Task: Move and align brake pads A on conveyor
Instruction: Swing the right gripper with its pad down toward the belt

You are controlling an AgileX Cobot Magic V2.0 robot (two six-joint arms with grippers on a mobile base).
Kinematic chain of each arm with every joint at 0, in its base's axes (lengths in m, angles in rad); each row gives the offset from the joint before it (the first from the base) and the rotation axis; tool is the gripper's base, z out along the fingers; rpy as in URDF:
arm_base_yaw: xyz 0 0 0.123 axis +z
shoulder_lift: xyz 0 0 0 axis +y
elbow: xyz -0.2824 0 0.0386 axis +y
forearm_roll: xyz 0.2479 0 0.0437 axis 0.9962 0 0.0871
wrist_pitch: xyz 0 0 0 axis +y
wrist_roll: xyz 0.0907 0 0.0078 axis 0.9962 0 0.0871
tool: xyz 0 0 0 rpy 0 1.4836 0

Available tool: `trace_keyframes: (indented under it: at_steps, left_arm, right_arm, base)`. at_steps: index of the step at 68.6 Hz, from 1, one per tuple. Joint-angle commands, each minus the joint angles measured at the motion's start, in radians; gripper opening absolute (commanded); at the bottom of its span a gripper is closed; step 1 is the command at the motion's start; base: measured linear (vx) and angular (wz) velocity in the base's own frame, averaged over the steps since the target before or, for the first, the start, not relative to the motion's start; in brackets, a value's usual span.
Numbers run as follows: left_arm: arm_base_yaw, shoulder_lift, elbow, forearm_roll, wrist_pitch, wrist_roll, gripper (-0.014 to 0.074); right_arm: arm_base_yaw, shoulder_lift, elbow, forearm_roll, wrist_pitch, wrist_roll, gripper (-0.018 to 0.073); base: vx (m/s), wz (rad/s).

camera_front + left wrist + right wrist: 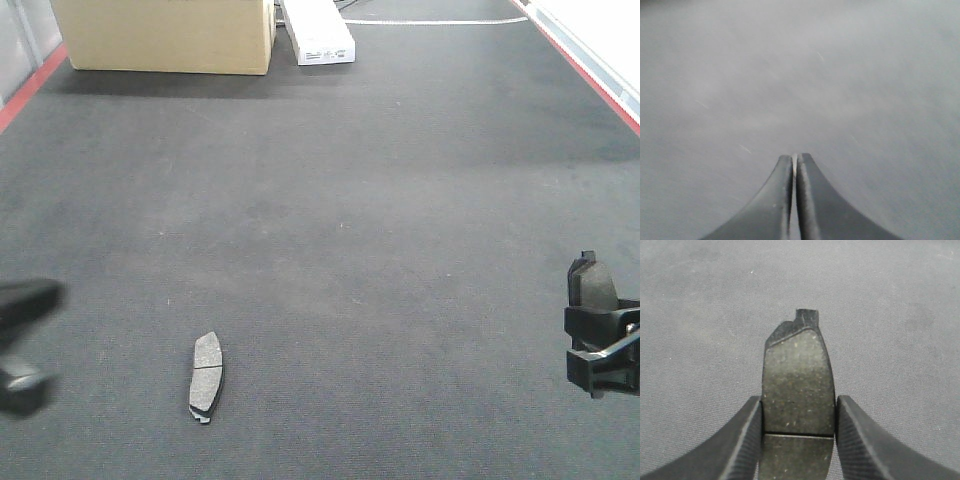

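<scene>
Dark grey felt-like conveyor belt (330,200), flat curved dark grey brake pad (206,377) lying on it front left, second pad (595,283) between fingers of black right gripper (798,412) at right edge, tan cardboard box (165,35) far behind, white carton (318,32) just right of it.

Conveyor (350,200): dark grey, felt-like texture, red edge strips (30,90). Clamped brake pad (797,375) in the right gripper (798,400): near-black, pale speckles, one thin groove line. Gripper fingers (747,440): black, fine ribbing. Loose brake pad (206,375), well left of that gripper: lighter speckled grey.
</scene>
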Motion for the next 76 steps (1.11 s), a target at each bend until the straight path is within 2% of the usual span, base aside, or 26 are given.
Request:
trace_keyframes:
  at_steps: [1,15,26,76]
  left_arm:
    - [-0.002,-0.119,0.005,0.028,-0.059,-0.03,-0.0006]
    - [-0.002,-0.335,0.141,0.032,-0.079,-0.028,-0.0006]
    - [-0.002,-0.433,0.172,0.055,-0.118,-0.028,-0.0006]
    - [-0.002,-0.442,0.172,0.055,-0.113,-0.028,-0.0006]
  right_arm:
    - [-0.002,-0.009,-0.033,-0.002,-0.081,-0.007,0.0014]
    - [-0.002,-0.009,-0.033,-0.002,-0.081,-0.007,0.0014]
    - [-0.002,-0.009,-0.033,-0.002,-0.081,-0.007,0.0014]
    - [-0.002,-0.009,-0.033,-0.002,-0.082,-0.007,0.0014]
  base:
    - [0.0,0.0]
    - [0.0,0.0]
    - [0.0,0.0]
    - [0.0,0.0]
